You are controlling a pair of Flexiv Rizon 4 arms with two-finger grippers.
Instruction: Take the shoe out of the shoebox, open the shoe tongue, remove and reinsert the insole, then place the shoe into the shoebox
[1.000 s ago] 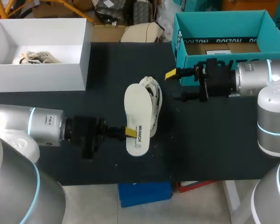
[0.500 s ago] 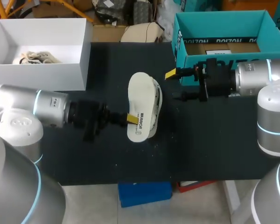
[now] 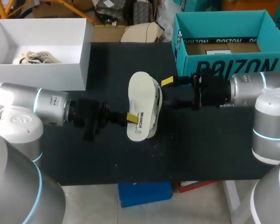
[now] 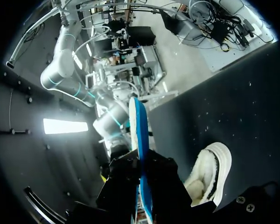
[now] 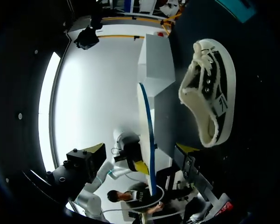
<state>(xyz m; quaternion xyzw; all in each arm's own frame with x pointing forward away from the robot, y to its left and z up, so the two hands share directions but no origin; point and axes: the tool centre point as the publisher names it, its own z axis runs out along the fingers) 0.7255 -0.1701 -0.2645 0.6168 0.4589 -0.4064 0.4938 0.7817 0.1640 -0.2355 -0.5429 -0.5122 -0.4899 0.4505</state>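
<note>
While the left gripper (image 3: 130,118) comes in level from the left, its two fingers are pressed tight on the insole (image 3: 141,100), one on each flat side, near one end of it. From above, the pale insole lies over most of the shoe (image 3: 157,100), and only a strip of the shoe peeks out on the side toward the right gripper (image 3: 169,91). The shoe rests on the dark table (image 3: 200,140), near the middle. In the left wrist view the insole (image 4: 139,140) shows as a thin blue edge sticking out ahead of the left gripper (image 4: 142,186), and the fluffy shoe (image 4: 210,170) sits just beside it, apart from the insole. The right gripper has its fingers spread wide and holds nothing. It hangs just beside the shoe, and I cannot tell if it touches. In the right wrist view the insole (image 5: 148,130) stands ahead of the right gripper (image 5: 140,151), in line with the gap between its fingers (image 5: 94,150), and the shoe (image 5: 212,93) lies off to one side, black with white laces. The teal box (image 3: 224,65) sits at the far right of the table. The white box (image 3: 60,74) sits at the far left, with another shoe (image 3: 35,57) inside.
</note>
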